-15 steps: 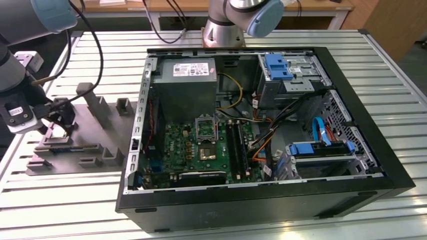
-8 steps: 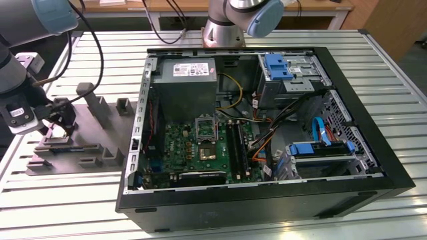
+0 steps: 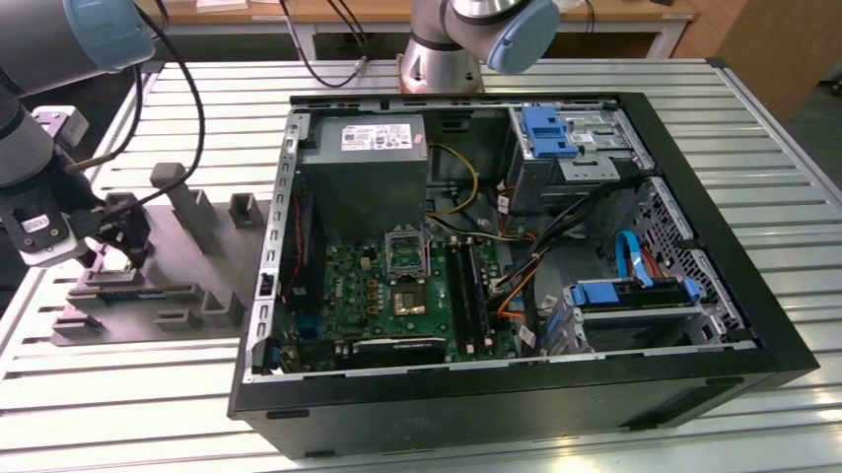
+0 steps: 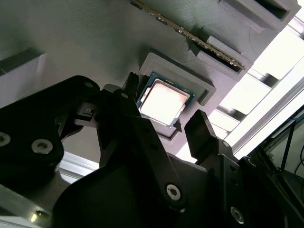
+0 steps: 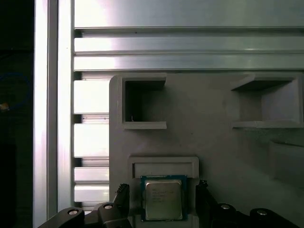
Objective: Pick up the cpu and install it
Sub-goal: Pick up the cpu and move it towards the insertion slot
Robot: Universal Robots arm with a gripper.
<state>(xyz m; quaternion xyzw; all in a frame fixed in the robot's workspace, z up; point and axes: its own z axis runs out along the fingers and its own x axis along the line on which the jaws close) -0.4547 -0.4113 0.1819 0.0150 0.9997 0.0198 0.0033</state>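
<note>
Pickup is the step in hand, as I read it. In both wrist views the gripper stands over the cpu, jaws wide, one finger on either side of the chip and neither touching it. It has hold of nothing. The cpu lies flat in its raised nest on the grey fixture, silvery lid up.

My judgement is that this grasp calls for the fingers to meet opposite edges squarely and evenly, so the chip lifts level and does not catch the nest's rim.

The first wrist view looks straight down, so I can check that the chip sits centred between the fingers. The second wrist view comes in at a slant and gives me the nest's walls around the cpu. The exterior view adds the wider layout: the gripper and fixture at nine o'clock of the open computer case, well apart from the motherboard inside it.
</note>
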